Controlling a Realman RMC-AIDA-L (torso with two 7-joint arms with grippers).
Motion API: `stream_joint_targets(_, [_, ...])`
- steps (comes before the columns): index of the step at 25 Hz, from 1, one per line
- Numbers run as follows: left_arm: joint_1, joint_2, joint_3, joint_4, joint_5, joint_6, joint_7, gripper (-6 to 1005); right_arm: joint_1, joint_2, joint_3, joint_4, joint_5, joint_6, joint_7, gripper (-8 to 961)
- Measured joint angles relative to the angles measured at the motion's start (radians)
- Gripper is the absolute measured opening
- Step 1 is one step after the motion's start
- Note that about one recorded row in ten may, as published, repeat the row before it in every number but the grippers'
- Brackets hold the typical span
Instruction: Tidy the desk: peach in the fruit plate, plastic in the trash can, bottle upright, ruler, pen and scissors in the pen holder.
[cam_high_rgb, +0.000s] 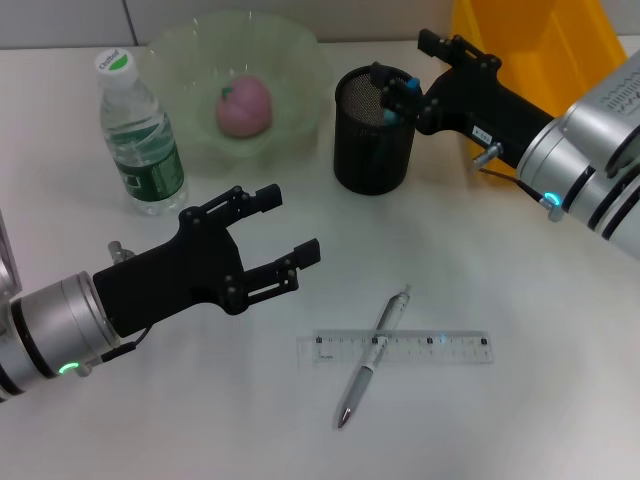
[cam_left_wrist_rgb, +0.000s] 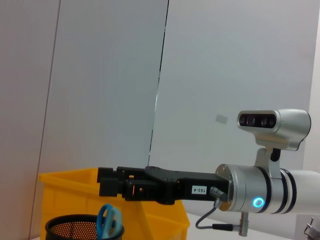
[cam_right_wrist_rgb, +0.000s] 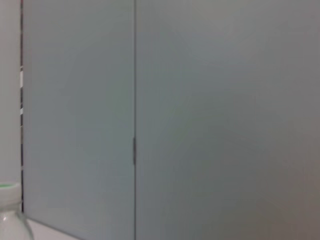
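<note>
While the right gripper sits over the pen holder rim with the blue-handled scissors at its tips, its fingers are letting go. Left gripper hovers mid-desk, fingers spread, holding nothing.

2 items remain flat: pen lying across ruler, touching it. Both sit to the robot's right of and nearer than the left fingers. Ruler's long axis runs left-right; pen runs diagonally, tip toward the robot. Left arm is clearly nearer, so I'd expect it to take the pen first.

Peach is in the fruit plate, bottle upright.
</note>
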Motion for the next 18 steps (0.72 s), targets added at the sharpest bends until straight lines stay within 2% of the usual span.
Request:
stream_joint_targets(6, [0.004, 0.001, 0.0, 0.0, 0.001, 0.0, 0.0, 797, -0.018, 0.0, 0.039, 0.002, 0.0, -0.053, 0.001, 737])
stream_joint_targets(13, [0.007, 0.001, 0.0, 0.0, 0.002, -0.002, 0.017, 797, -0.022, -0.002, 0.048, -0.005, 0.0, -0.068, 0.033, 738])
stream_joint_targets(18, [0.009, 0.005, 0.001, 0.003, 0.002, 0.0, 0.019, 797, -0.058, -0.01, 0.025, -0.083, -0.014, -0.186, 0.253, 738])
